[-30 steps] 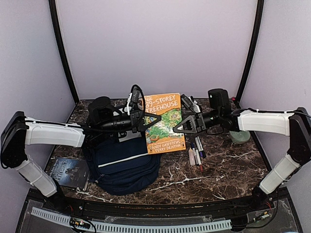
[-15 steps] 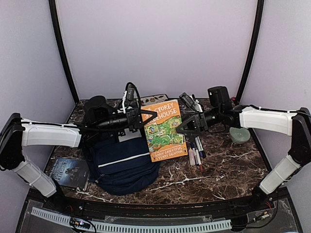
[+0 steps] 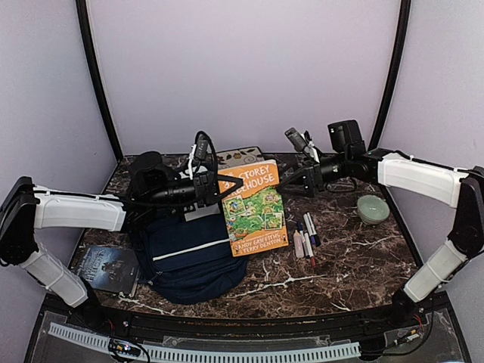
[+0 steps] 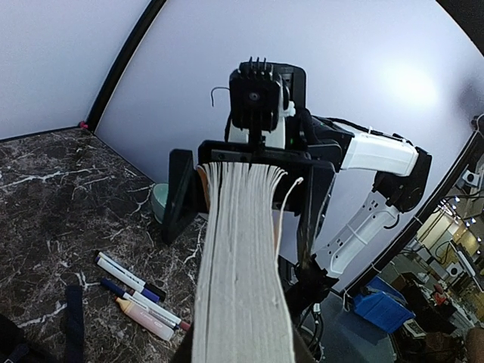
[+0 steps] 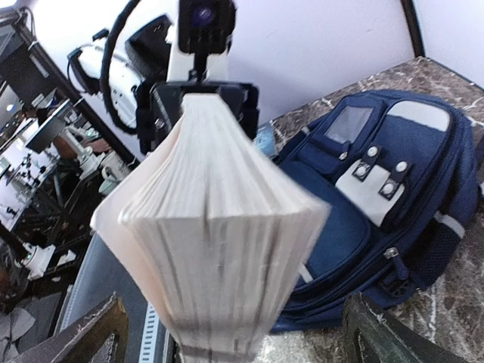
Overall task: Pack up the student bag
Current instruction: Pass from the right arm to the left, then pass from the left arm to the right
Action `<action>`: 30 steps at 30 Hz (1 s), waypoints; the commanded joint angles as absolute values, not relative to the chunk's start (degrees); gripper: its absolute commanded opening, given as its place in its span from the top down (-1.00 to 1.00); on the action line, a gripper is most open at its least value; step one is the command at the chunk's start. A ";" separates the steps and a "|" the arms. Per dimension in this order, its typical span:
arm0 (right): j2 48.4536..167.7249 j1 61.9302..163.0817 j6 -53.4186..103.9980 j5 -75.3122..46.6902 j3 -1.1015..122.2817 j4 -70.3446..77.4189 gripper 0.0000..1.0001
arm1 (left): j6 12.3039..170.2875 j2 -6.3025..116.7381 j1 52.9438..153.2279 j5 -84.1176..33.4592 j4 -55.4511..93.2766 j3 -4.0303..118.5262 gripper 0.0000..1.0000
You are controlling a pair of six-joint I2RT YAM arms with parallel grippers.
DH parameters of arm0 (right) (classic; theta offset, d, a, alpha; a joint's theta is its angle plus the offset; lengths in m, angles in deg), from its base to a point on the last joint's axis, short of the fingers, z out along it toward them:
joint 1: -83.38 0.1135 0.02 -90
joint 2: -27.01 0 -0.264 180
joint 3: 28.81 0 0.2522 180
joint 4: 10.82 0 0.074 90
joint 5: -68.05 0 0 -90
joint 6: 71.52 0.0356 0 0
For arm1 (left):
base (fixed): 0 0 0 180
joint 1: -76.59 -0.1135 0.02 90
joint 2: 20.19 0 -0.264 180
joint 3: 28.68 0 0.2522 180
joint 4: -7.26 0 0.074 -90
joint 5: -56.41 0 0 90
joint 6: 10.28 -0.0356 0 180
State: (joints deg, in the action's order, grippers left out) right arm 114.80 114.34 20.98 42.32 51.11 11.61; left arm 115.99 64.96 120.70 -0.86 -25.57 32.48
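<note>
Nearest, the student bag (image 3: 185,253) lies on the table's (image 3: 355,261) front left. Over its far side the left gripper (image 3: 215,187) pinches a book (image 3: 253,208) by one edge; the right gripper (image 3: 296,180) stands spread wide, flanking the opposite edge without touching.

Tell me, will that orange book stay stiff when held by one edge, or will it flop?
Probably somewhat floppy: the book has pages that fan apart at the free end in the right wrist view. It may sag or swing, since only the left gripper clamps one edge. It looks thick, so it is likely fairly heavy for that grip.
</note>
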 commanded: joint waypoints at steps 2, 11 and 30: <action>114.51 113.11 14.26 40.00 54.92 14.86 -1.00 | 116.06 59.74 120.27 2.87 -28.36 33.42 1.00; 116.88 118.22 12.45 46.42 53.68 15.74 -1.00 | 115.41 60.04 120.09 2.81 -26.16 35.58 1.00; 116.23 122.40 32.50 52.28 44.46 -6.22 -0.12 | 116.17 59.82 117.65 0.69 -28.29 35.25 1.00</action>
State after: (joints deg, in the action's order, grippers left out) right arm 116.61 121.18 26.51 51.76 45.25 0.46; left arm 116.25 62.51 118.34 3.01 -23.98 32.96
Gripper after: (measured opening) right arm 0.632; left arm 0.220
